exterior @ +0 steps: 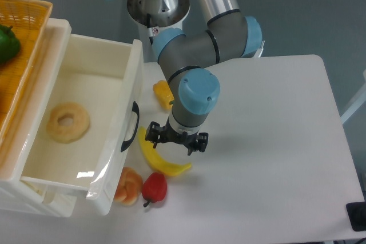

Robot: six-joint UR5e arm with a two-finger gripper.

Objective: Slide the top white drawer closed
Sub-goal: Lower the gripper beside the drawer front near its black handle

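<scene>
The top drawer [86, 124] stands pulled out at left of frame, a donut [68, 122] inside. The gripper [175, 139] hangs spread and empty right of its handle [130, 126], over the banana [159, 155] — bare table [274, 141] lies rightward.

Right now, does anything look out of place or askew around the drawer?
The top white drawer stands pulled far out with a donut inside. Loose food lies just outside its front: a banana, a red pepper and a pastry.

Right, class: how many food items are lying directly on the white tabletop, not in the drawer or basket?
4: a yellow pepper beside the arm, a banana under the gripper, a croissant and a red pepper by the top white drawer. More may be hidden.
</scene>
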